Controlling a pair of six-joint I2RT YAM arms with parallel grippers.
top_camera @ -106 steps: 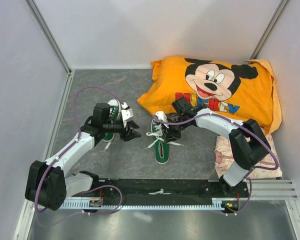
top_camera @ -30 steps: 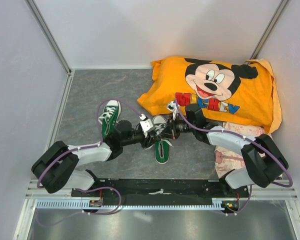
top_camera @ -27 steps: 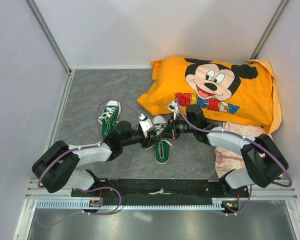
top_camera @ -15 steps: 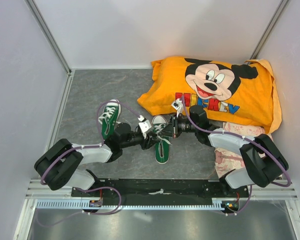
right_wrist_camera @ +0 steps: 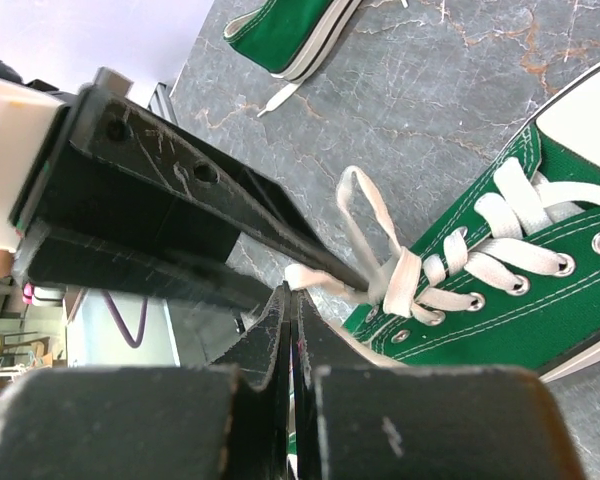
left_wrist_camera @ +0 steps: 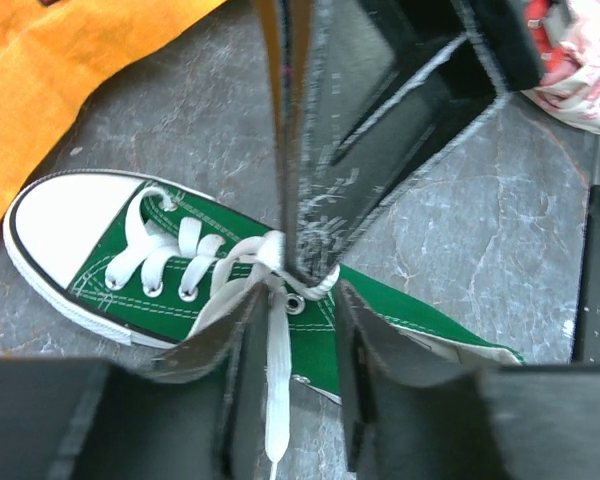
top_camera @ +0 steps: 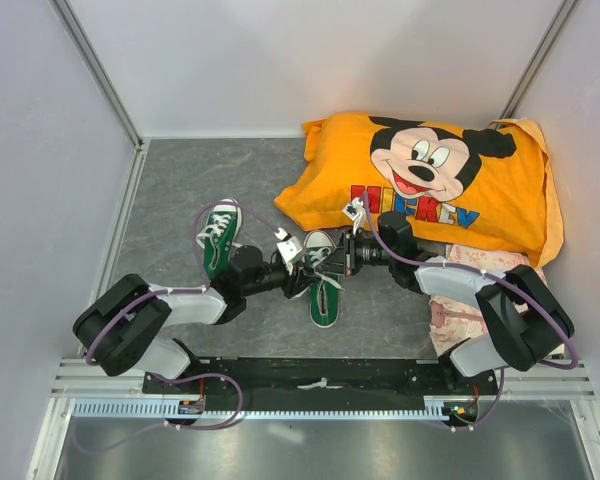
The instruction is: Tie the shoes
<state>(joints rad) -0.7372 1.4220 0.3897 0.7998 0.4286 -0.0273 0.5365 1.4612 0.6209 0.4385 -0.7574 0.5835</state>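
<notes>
Your right gripper [right_wrist_camera: 290, 292] is clenched on the white lace [right_wrist_camera: 400, 280] of the green sneaker [right_wrist_camera: 540, 310]. Your left gripper [left_wrist_camera: 295, 305] straddles that lace, jaws apart. The orange cloth [top_camera: 430, 170] reads "MICKEY".

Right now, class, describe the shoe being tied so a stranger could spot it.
Start at the big orange Mickey Mouse cloth, back right. Just in front of its left corner lies a green sneaker. Unlike the other sneaker further left, it has the left fingers and right fingers meeting over its white laces.
</notes>
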